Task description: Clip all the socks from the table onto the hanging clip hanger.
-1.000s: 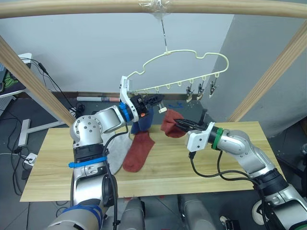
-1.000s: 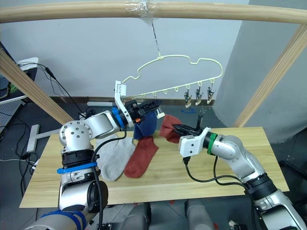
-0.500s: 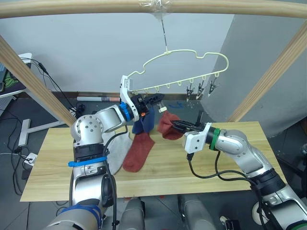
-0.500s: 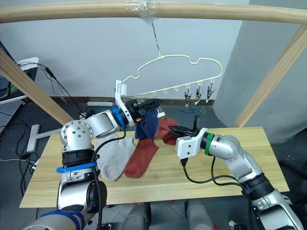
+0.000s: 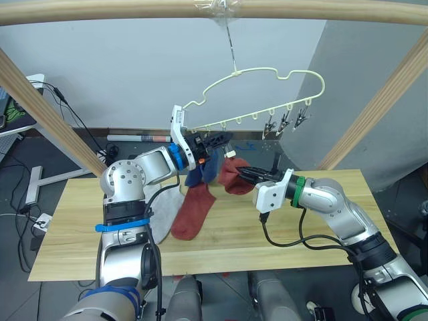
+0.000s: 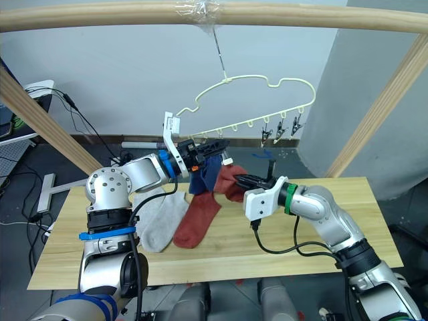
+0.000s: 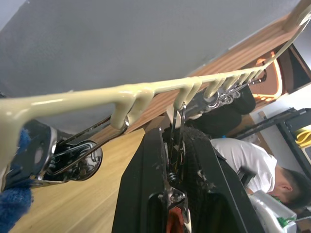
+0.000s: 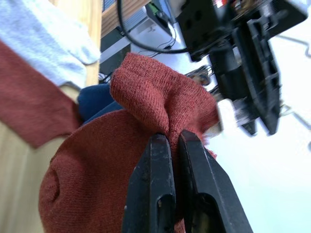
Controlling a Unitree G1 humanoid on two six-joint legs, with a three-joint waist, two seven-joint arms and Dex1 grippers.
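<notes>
**Red sock lifted to the clips**

Head view: your right gripper pinches a rust red sock above the bench, beside the hanging blue sock. Another red sock and a grey sock lie left of the bench's centre.

Left wrist view: your left gripper squeezes a metal clip on the clip hanger.

Right wrist view: fingers are pressed onto red knit.
</notes>
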